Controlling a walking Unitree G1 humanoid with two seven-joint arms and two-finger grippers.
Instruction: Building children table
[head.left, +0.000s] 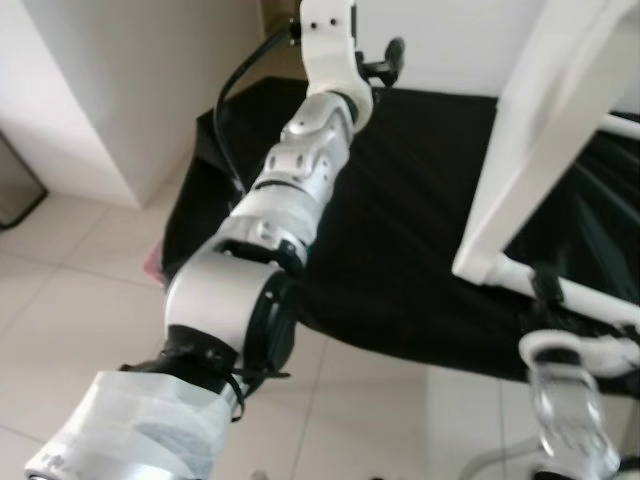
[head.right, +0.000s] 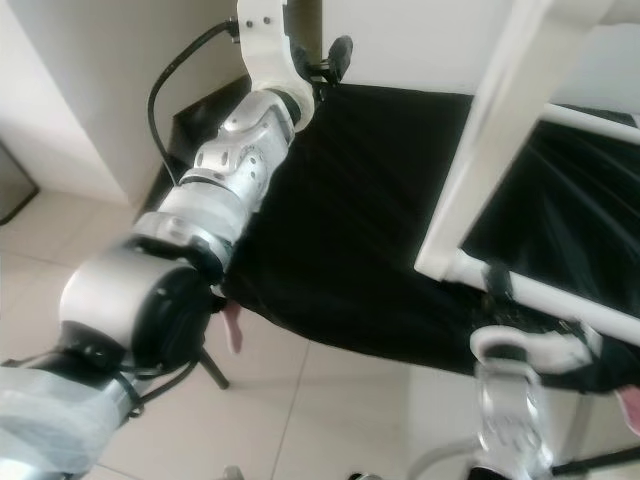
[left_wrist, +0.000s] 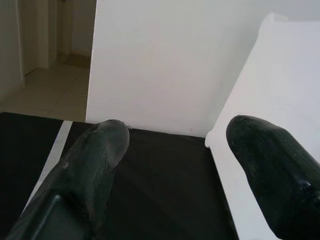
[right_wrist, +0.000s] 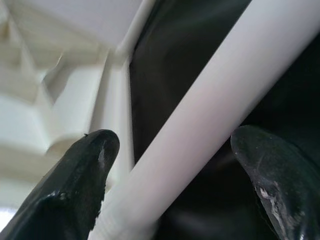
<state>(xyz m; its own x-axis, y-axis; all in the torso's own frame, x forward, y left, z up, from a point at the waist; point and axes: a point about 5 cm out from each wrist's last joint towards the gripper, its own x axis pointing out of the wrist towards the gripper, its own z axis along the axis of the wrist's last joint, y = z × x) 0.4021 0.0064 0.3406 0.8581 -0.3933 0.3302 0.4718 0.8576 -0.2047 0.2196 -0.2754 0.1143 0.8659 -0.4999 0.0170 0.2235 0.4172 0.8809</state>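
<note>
Straddling white leg, right gripper open; left gripper open.

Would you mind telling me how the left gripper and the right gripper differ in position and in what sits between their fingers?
The left gripper is raised at the far edge of the black cloth, with nothing between its fingers. The right gripper sits low at the near edge, its fingers straddling a white tube of the table frame. Both are open, with black fingers.

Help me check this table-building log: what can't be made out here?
- Table frame: top and right side cut off by the eye views' edges.
- Right gripper: straddles a white tube; contact unclear.
- Left gripper: open over black cloth; cloth's support hidden.
</note>
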